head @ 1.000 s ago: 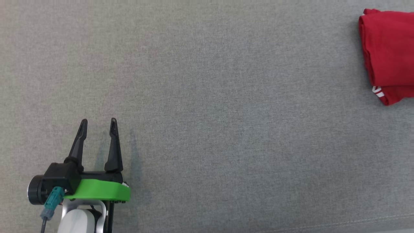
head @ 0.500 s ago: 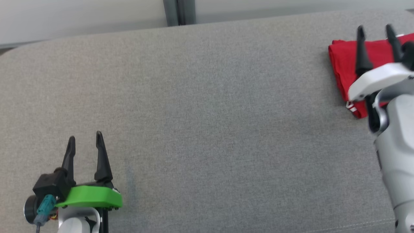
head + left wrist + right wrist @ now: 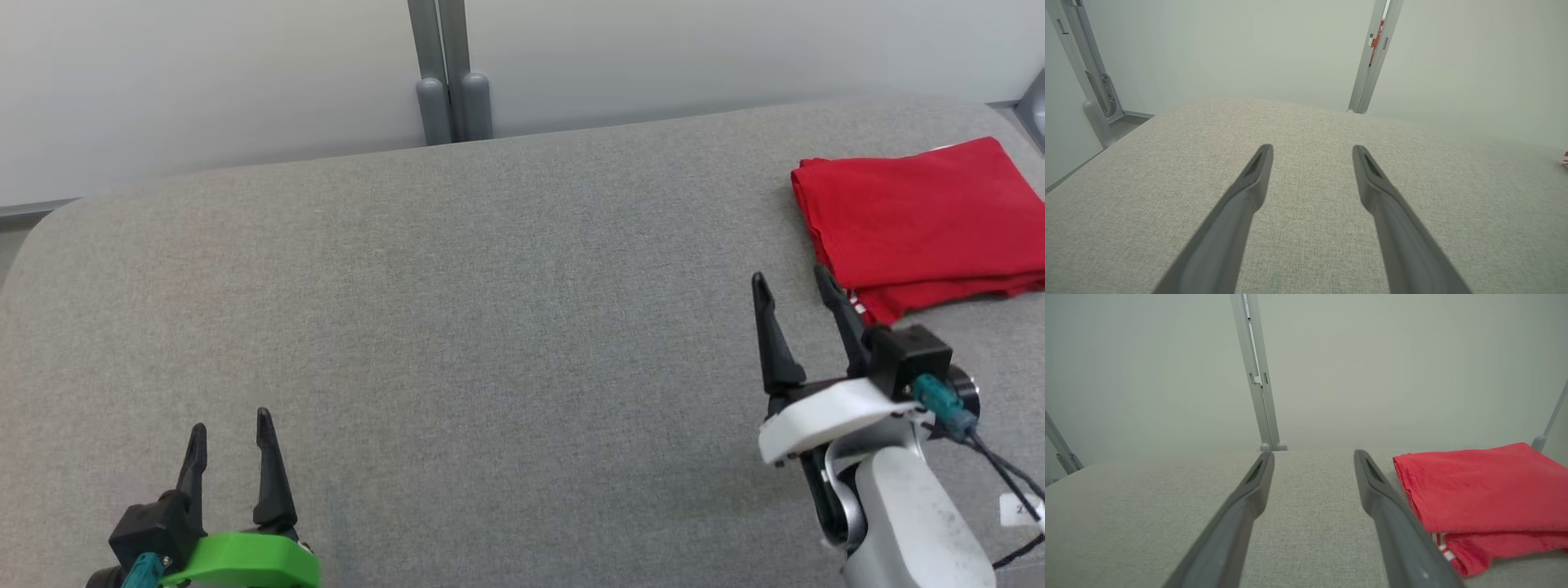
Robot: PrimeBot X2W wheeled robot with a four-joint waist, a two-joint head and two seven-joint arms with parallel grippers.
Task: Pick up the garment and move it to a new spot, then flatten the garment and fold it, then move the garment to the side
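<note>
The folded red garment [image 3: 914,220] lies on the grey surface [image 3: 490,327]. The right gripper [image 3: 790,279] hangs just beside it — jaws spread, empty. The left gripper [image 3: 231,423] sits well apart from it, likewise spread.

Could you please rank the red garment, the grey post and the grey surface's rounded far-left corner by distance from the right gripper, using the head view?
From the right gripper:
1. red garment, just right of it.
2. grey post, behind the far edge, ahead and left.
3. rounded far-left corner, well beyond the post.
</note>
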